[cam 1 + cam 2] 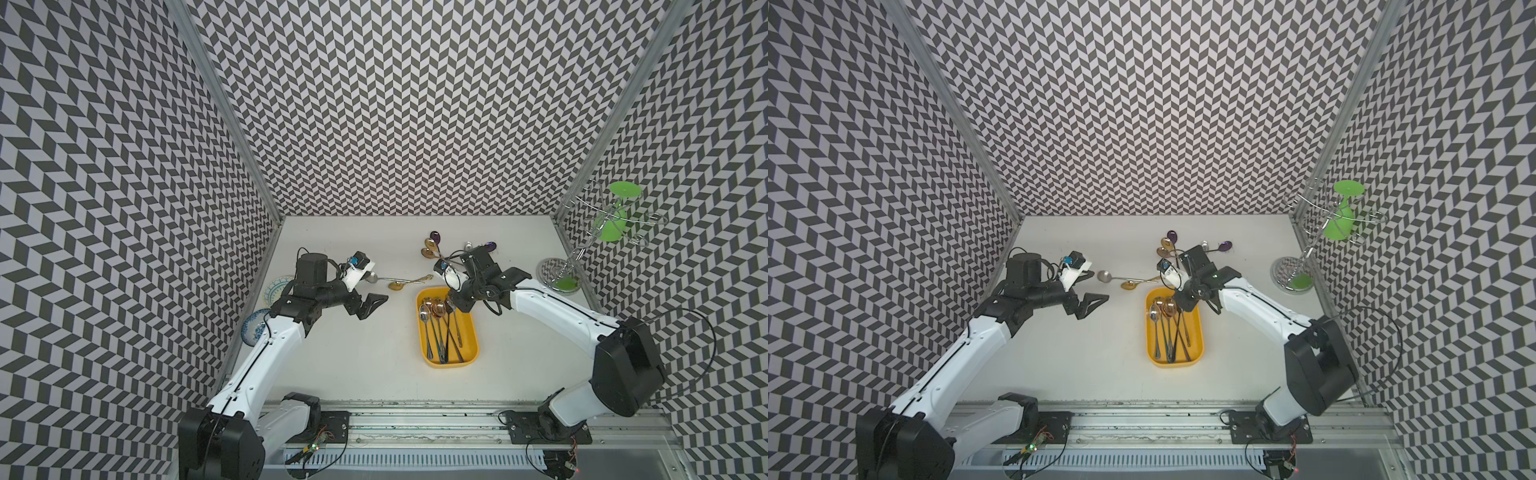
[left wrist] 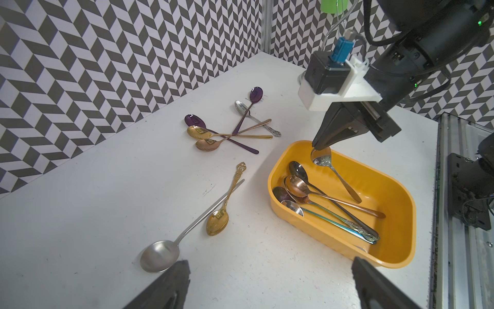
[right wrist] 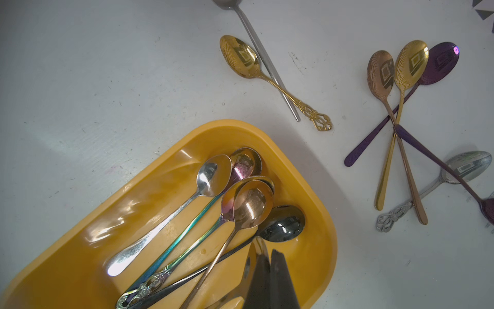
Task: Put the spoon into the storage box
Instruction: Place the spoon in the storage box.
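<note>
Spoon [image 2: 323, 159]: your right gripper [image 2: 320, 145] pinches its bowl, handle tip inside storage box [image 2: 276, 206]; left gripper [image 2: 271, 263] gapes empty.

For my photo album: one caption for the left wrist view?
Right tool pinches a silver spoon by its bowl, handle down inside the yellow storage box.

Both top views stare steeply down from high over the front edge of the table [image 1: 365, 340] [image 1: 1100, 353], far enough back to catch the whole surface and the patterned walls [image 1: 395, 104]. Left wrist camera: low, close, looking slantwise across the surface toward a far corner, with the storage box [image 2: 385, 187] in sight. Right wrist camera: almost straight down, tight over one end of that box [image 3: 149, 192]. Both wrist views share it, plus the loose spoons [image 2: 217, 222] [image 3: 239, 57] beside it.
</note>
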